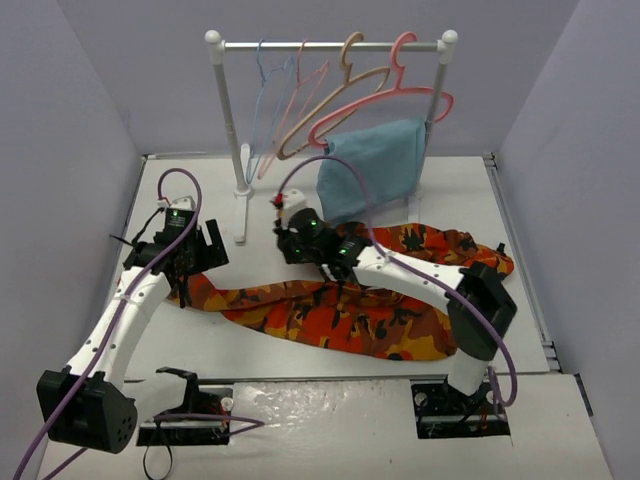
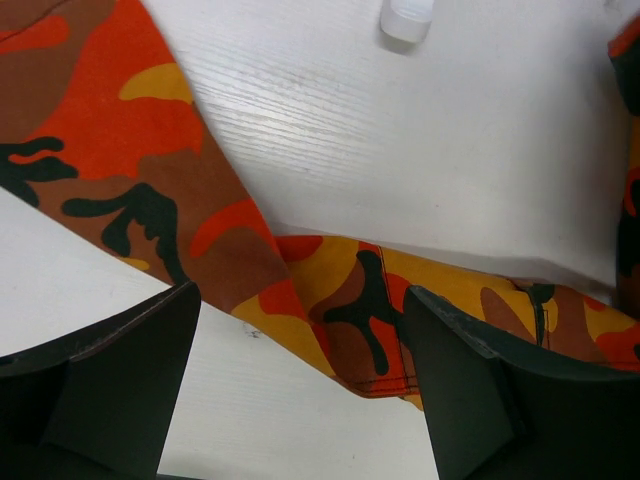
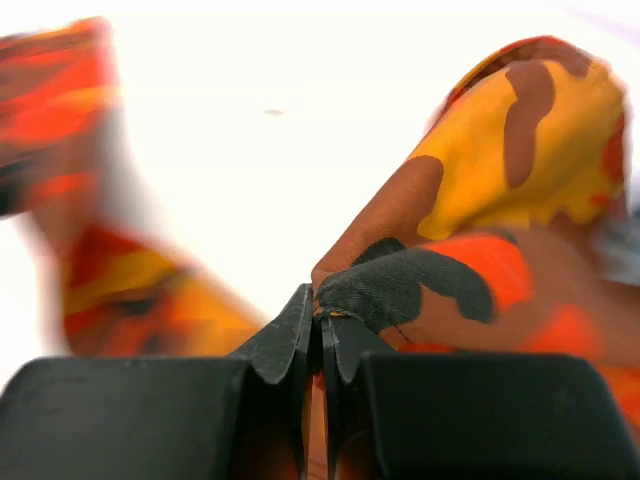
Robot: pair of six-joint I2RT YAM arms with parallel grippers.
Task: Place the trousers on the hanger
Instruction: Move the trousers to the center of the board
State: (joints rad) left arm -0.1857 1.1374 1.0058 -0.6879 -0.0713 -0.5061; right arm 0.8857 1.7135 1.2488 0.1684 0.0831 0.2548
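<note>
A: What print do the trousers (image 1: 340,315) carry?
B: Camouflage: bright orange, red, yellow and brown patches with black blotches.
A: And the other items?
B: The wire hanger (image 1: 256,118) is light blue, the thick hanger (image 1: 340,88) tan, the pink hangers (image 1: 385,97) pink. The draped garment (image 1: 375,170) is plain light blue, the table (image 2: 400,150) white woodgrain, the cables (image 1: 185,180) purple.

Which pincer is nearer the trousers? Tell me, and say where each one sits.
Right. The right pincer is shut on a fold of the trousers, touching them. The left pincer hangs open above one trouser leg and appears clear of the cloth.
</note>
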